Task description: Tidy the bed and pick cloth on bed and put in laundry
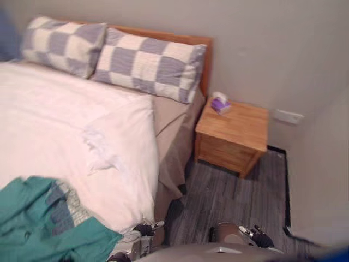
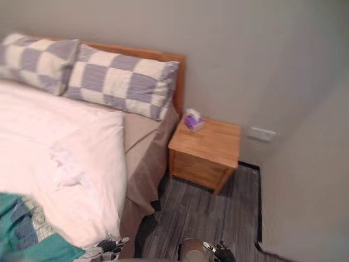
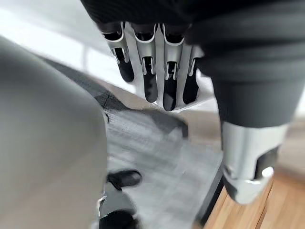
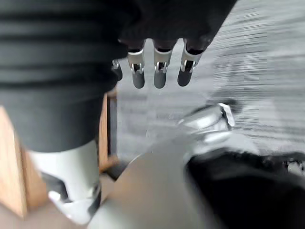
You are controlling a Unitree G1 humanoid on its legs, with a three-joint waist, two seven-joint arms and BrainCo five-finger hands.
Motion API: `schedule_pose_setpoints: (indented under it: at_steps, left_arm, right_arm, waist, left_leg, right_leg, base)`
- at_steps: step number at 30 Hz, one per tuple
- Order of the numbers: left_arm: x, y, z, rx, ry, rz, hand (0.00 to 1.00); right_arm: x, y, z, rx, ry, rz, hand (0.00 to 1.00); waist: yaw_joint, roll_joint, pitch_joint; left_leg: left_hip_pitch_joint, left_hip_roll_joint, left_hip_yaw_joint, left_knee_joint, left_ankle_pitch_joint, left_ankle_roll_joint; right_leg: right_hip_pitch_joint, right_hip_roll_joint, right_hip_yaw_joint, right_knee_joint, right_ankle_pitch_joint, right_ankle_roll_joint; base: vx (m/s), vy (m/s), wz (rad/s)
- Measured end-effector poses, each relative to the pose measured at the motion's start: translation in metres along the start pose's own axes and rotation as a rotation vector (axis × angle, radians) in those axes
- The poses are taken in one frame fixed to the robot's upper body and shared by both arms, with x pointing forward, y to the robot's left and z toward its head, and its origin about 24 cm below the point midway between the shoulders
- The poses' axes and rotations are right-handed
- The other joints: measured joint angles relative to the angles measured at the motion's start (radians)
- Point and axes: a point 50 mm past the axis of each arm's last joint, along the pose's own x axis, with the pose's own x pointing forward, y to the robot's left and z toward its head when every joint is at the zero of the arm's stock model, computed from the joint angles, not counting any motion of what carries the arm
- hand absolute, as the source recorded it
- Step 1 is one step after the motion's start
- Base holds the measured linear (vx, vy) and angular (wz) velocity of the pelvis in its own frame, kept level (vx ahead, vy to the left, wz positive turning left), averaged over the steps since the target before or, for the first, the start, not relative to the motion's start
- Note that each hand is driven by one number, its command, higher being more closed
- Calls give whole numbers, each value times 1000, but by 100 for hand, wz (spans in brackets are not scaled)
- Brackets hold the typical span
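Bed [image 1: 170,128] is filling the left of the head views. White duvet [image 1: 54,120] is lying over it, rumpled mid-way, with tan sheet showing along the nightstand side. Two checked pillows [image 1: 147,65] are leaning on the headboard. Wooden nightstand [image 1: 240,128] is sitting just beside the bed.

Teal cloth [image 1: 27,224] is lying heaped on the duvet at the bed's near corner, with a checked piece [image 1: 68,210] tucked into it.

- **Handling:** likely light, limp and non-fragile, and it will drape and trail.
- **Grasp:** bunching a thick fold at the heap's near edge looks best. A single layer may slip, and the checked piece may come along.

Left hand [image 3: 157,71] is hanging low next to that heap, fingers straight, empty. Right hand [image 4: 159,71] is hanging over the floor, fingers relaxed, empty.
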Motion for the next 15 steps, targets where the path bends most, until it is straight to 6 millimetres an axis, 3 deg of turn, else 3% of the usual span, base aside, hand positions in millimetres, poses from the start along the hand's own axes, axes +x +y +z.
schedule_pose_setpoints:
  at_steps: [2, 4, 6, 7, 9, 10, 11, 12, 13, 15]
  left_arm:
    - [-2, -3, -9, -101, 4, 18, 0]
    - [-3, -3, -14, -178, 14, 38, 0]
    - [-6, 7, -22, -260, 9, 89, 0]
    - [-6, 9, -21, -295, -4, 103, 0]
    - [-7, 15, -20, -328, -28, 140, 0]
    - [-7, 19, -18, -321, -44, 151, 0]
    - [-7, 21, -12, -305, -67, 151, 0]
    - [-7, 19, -9, -289, -76, 143, 0]
    - [-5, 14, -5, -240, -83, 123, 0]
    - [-5, 7, -2, -163, -86, 87, 0]
  right_arm:
    - [-2, -5, 2, -14, -19, 0, 0]
    - [-3, -4, 4, -62, -27, 28, 0]
    - [-2, 5, 5, -182, -18, 111, 0]
    - [-1, 7, 8, -198, -23, 130, 0]
    - [2, 18, 15, -224, -44, 190, 0]
    - [5, 30, 23, -217, -71, 232, 0]
    - [6, 41, 28, -187, -105, 258, 0]
    - [6, 44, 30, -172, -120, 267, 0]
    - [5, 47, 32, -140, -137, 272, 0]
    - [5, 44, 33, -117, -144, 255, 0]
  waist:
    - [-1, 33, 5]
    - [4, 42, -1]
    - [21, 13, -28]
    - [37, 15, -32]
    - [72, -6, -51]
    - [75, -22, -57]
    - [64, -32, -52]
    - [60, -31, -48]
    - [50, 1, -29]
    - [50, 18, -20]
  left_leg:
    - [-2, 37, -13, 18, -32, -12]
    - [-3, 82, -41, 32, -46, -38]
    - [-13, 112, -58, 5, -27, -62]
    - [-17, 118, -57, -5, -19, -70]
    - [-72, 128, -17, -7, 10, -83]
    - [-112, 122, 29, -6, 30, -81]
    - [-158, 126, 154, 49, 15, -56]
    - [-190, 140, 241, 104, -3, -61]
    - [-240, 199, 436, 207, -46, -75]
    - [-258, 217, 558, 233, -41, -55]
  right_leg:
    - [56, 6, -98, 3, -14, -3]
    - [58, 49, -38, 97, 0, -22]
    - [62, 65, -36, 117, -12, -39]
    - [63, 67, -43, 110, -14, -43]
    - [53, 58, -69, 64, -21, -56]
    - [55, 35, -116, 23, -23, -58]
    - [81, 3, -196, -31, -35, -80]
    - [94, -9, -241, -50, -46, -95]
    - [132, -17, -345, -60, -49, -97]
    - [156, -45, -409, -26, -65, -77]
  base:
    - [324, -238, 146]
    - [264, -37, 153]
    - [189, 83, 127]
    - [130, 32, 73]
    - [61, 63, 53]
    - [53, 171, 112]
    - [54, 207, 139]
    - [38, 366, 200]
    - [-4, 365, 177]
    - [-19, 405, 189]
